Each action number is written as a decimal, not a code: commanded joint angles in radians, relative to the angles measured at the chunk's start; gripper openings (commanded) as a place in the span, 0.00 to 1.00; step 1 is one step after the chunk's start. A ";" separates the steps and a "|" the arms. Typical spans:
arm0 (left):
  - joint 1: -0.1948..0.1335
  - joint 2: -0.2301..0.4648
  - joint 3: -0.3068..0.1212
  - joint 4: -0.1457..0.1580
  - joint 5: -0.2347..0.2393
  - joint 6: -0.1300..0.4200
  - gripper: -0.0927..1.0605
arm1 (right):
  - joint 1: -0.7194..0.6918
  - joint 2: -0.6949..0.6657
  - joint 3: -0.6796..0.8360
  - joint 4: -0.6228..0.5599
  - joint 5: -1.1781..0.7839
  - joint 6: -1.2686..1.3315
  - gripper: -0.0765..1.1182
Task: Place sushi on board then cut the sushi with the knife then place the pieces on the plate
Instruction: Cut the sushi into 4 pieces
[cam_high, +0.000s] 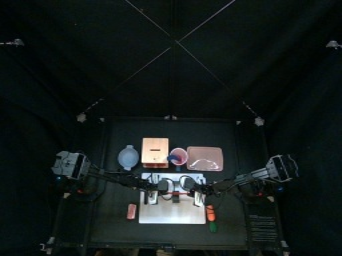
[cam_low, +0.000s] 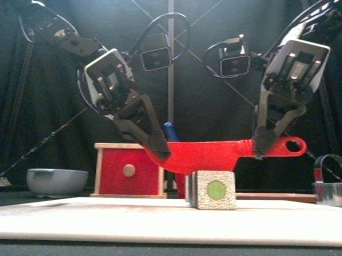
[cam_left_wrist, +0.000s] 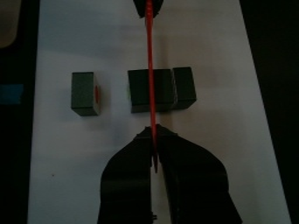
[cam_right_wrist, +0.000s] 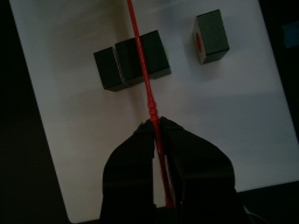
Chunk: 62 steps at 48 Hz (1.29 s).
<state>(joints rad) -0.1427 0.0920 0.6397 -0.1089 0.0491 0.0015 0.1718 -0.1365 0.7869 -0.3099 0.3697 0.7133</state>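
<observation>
Sushi roll (cam_left_wrist: 170, 89) sits on the white board (cam_left_wrist: 233, 52), one block (cam_left_wrist: 84, 94) already split off and two still joined. The pink plate (cam_high: 205, 156) looks bare, so cutting is midway and plating is all to come. Left pincer (cam_low: 160, 152) is clamped on the blade end of the red knife (cam_low: 214, 153) and right pincer (cam_low: 271, 146) on its handle; the knife is level, long axis left to right, ring handle toward the right arm, crossing the front-to-back roll over the pair's larger block.

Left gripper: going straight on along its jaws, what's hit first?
Likely the joined sushi blocks under the red knife; depth unclear, possibly the white board just short of them.
</observation>
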 joint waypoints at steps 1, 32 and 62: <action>-0.012 -0.003 -0.012 -0.002 0.003 -0.002 0.44 | -0.011 -0.015 0.002 0.003 0.005 0.006 0.25; -0.029 -0.005 -0.015 -0.041 0.005 -0.002 0.44 | -0.011 0.012 0.000 0.003 0.000 0.005 0.25; -0.029 0.087 -0.006 -0.061 0.003 -0.003 0.44 | -0.008 0.089 0.003 0.028 0.000 0.005 0.25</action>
<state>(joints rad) -0.1503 0.1795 0.6289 -0.1626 0.0445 0.0015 0.1718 -0.0430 0.7869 -0.2961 0.3620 0.7133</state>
